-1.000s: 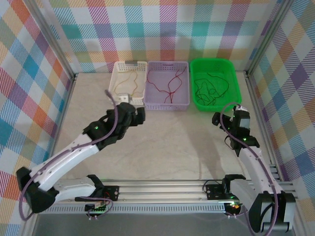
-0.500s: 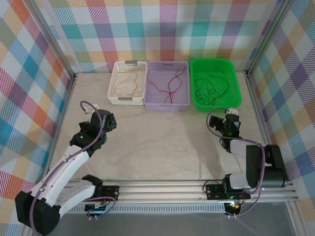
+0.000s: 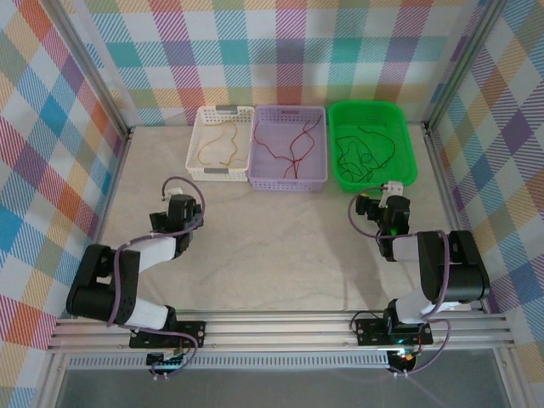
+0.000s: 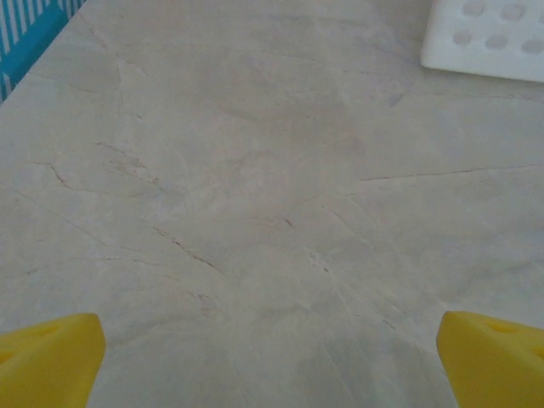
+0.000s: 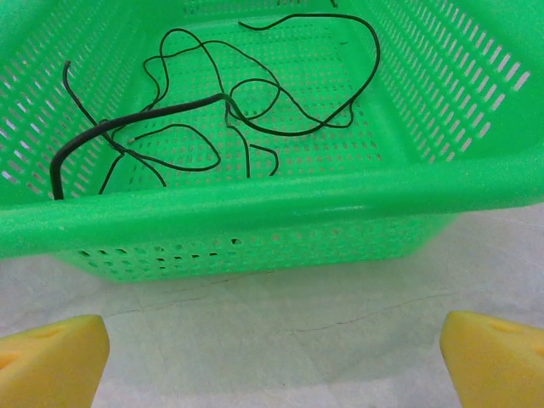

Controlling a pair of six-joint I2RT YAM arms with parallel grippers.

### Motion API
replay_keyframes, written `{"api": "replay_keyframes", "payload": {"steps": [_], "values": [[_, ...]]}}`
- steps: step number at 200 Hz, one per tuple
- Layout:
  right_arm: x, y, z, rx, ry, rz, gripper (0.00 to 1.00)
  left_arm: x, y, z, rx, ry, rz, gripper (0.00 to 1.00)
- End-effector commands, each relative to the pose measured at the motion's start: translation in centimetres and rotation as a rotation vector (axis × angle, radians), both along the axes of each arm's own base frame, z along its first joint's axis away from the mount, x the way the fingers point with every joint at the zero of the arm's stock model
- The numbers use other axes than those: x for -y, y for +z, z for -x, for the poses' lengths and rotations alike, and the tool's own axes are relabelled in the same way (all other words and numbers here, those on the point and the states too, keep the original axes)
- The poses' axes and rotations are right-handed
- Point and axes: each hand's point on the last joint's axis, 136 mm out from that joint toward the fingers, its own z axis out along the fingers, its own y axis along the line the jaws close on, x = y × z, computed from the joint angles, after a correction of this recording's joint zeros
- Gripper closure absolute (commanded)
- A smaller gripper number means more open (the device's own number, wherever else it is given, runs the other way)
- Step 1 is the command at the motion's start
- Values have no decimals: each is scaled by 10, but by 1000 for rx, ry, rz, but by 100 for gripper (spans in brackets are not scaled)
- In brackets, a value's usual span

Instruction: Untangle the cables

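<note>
Parking both arms with the cables sorted by colour into three baskets.

Both the left gripper (image 3: 177,208) and the right gripper (image 3: 380,207) stand wide apart and grasp nothing, low over the bare table (image 4: 255,212). The yellow-orange cables (image 3: 223,146) lie in the white basket (image 3: 197,146), the red cables (image 3: 293,144) in the lilac basket (image 3: 290,184), and the black cables (image 5: 255,110) in the green basket (image 5: 255,208), just ahead of the right gripper. The job looks close to finished. If the looping black heap needs loosening, it seems best to reach over the near wall and lift one free end, not the crossing. Count: three baskets, three colour groups and two grippers. The number of strands in each group is too fine to tell.
</note>
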Motion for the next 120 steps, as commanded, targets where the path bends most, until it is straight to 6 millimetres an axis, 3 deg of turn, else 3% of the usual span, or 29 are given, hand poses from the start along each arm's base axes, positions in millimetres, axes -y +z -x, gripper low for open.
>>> {"api": "replay_keyframes", "payload": {"steps": [1,29,36,44,120], "values": [[-5,12,-5,48,28,9,0,8,33,-37,255,-88,58,0],[-6,12,-5,50,33,10,0,26,17,-36,212,-214,110,0],[-6,12,-5,50,32,9,0,27,20,-40,288,-229,82,0],[-6,13,-5,51,33,10,0,30,15,-37,214,-230,100,0],[-6,12,-5,49,35,9,0,27,18,-37,243,-224,100,0]]}}
